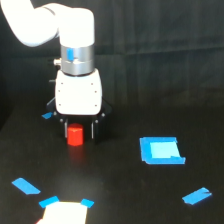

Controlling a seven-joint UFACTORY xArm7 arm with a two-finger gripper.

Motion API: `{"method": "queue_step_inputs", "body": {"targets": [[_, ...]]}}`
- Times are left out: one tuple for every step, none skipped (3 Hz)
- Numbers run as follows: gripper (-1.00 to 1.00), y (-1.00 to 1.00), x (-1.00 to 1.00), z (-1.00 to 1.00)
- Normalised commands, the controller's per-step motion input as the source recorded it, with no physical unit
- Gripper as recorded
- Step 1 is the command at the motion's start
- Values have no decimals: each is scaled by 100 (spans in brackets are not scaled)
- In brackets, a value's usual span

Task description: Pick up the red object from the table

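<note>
The white arm comes down from the upper left of the exterior view, and its jaws [79,131] hang low over the counter [125,190], one dark finger [66,131] on each side of the red object [75,135]. The fingers stand open around the block, with a clear gap between it and the right finger; they are not gripping it, and the block rests on the counter above its faint reddish reflection.

Nothing crowds the block. A small scrap of blue tape [47,115] lies just behind the wrist on the exterior view's left. The blue square patch [161,150] sits well apart toward the exterior view's right, and another tape strip [196,196] lies nearer the front right. At front left is a slanted tape piece [25,186], and beside it a pale, glaring sheet [64,214] pinned by blue corners at the bottom edge.

The counter is flat, black and slightly glossy. The block is a squat, solid orange-red cylinder, narrower than the white housing [78,93] above it. Wide bare surface lies between the block and the patch.
</note>
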Motion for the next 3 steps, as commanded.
{"method": "queue_step_inputs", "body": {"targets": [[-100,-19,66,-20],[-100,-74,100,100],[-43,-67,96,100]]}}
